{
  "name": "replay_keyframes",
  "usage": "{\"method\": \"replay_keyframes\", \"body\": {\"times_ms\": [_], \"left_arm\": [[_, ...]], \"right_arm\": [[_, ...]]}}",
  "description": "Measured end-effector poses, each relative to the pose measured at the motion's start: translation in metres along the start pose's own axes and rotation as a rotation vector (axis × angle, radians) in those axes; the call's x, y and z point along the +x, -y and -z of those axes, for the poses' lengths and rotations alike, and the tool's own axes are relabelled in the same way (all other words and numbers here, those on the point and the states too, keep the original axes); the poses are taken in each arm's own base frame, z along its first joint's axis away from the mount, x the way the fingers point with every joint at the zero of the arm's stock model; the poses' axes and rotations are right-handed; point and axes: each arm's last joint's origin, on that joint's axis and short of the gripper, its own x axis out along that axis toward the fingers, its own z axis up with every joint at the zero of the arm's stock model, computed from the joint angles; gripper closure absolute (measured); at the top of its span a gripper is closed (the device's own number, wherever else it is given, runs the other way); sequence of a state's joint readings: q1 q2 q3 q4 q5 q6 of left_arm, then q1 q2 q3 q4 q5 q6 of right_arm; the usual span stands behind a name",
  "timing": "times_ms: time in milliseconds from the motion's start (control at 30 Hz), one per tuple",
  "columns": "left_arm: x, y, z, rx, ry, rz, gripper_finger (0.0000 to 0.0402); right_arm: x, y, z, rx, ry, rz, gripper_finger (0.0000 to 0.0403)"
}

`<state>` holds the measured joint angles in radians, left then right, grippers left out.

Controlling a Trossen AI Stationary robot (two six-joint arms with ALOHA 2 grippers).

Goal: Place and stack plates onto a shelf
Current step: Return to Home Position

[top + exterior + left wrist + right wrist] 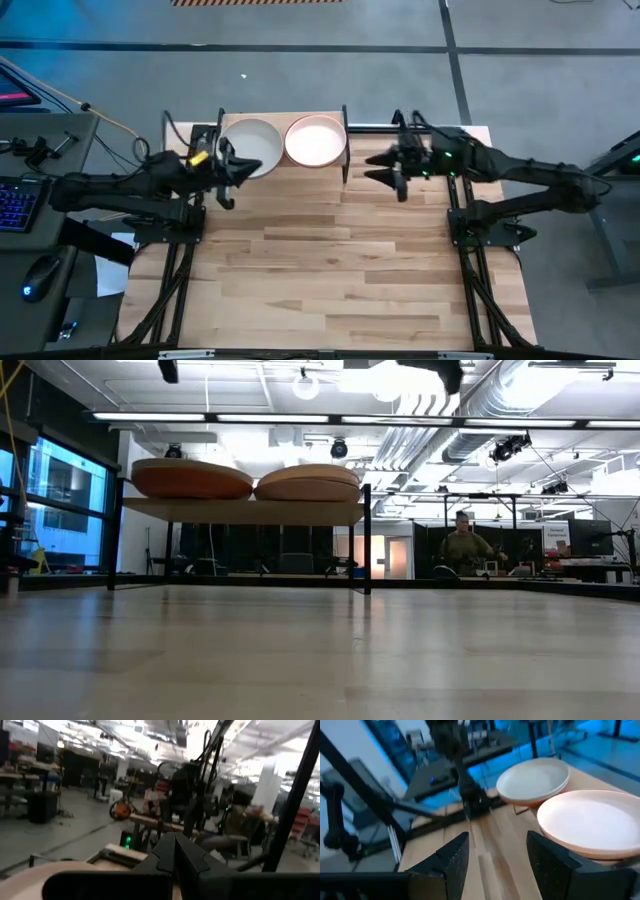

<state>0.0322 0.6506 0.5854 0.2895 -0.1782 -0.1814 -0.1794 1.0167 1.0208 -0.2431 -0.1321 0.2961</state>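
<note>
I am reading these plates as stiff, matte and fairly light, probably brittle if dropped. With such shallow walls, the rim is the only sensible place to pinch one, coming in level from the side. They are sitting in two low stacks side by side on the shelf (345, 150) at the far edge of the butcher-block tabletop (330, 260). The cream plate (250, 145) is topping the stack on the left arm's side and the peach plate (316, 140) is topping the other. Neither looks tilted in the low view. The left gripper (236, 170) is hanging just at the near rim of the cream plate. Its fingers are looking pressed together in the left wrist view, and I am seeing nothing between them. The right gripper (378, 168) is hovering beside the shelf's end, apart from the peach plate, with its jaws standing part open and holding nothing.
</note>
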Motion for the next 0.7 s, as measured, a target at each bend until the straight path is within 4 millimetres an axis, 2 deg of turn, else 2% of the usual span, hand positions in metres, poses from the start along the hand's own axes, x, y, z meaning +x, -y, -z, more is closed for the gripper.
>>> {"method": "replay_keyframes", "body": {"times_ms": [100,233,400,700], "left_arm": [[0.009,0.001,0.009,0.007,-0.046,0.010,0.0401],[0.017,0.002,0.018,0.000,-0.099,0.043,0.0402],[0.020,0.003,0.022,-0.012,-0.121,0.068,0.0402],[0.020,0.002,0.022,-0.012,-0.119,0.057,0.0402]], "right_arm": [[-0.013,-0.004,0.010,0.005,0.061,0.010,0.0222],[-0.019,-0.009,0.016,-0.067,0.089,-0.008,0.0222],[-0.016,-0.013,0.019,-0.185,0.072,-0.029,0.0222],[-0.015,-0.014,0.020,-0.170,0.067,-0.038,0.0222]]}}
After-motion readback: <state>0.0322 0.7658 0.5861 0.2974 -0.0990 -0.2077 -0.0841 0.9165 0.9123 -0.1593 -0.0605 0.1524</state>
